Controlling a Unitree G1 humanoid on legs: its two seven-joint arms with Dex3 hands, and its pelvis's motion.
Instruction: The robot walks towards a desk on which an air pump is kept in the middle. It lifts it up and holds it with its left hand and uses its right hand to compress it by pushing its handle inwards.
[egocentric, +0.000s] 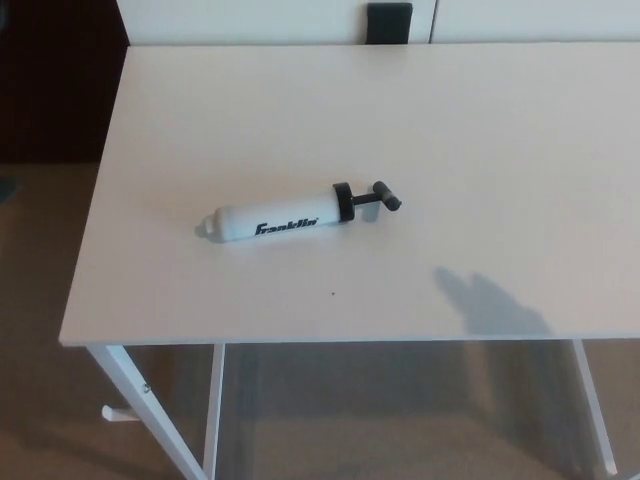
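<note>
White desk (500, 150) fills most of frame, white legs (140, 405) visible at lower left over tan floor. White Franklin air pump (285, 218) lies flat on its side near middle of desk, slightly left of centre, black cap and black T-handle (385, 196) pointing right, rounded tip pointing left. Small black object (389, 22) at top centre, behind far desk edge. Soft shadow (490, 305) at lower right of desktop. Neither robot hand in view, so hand state cannot be told.
</note>
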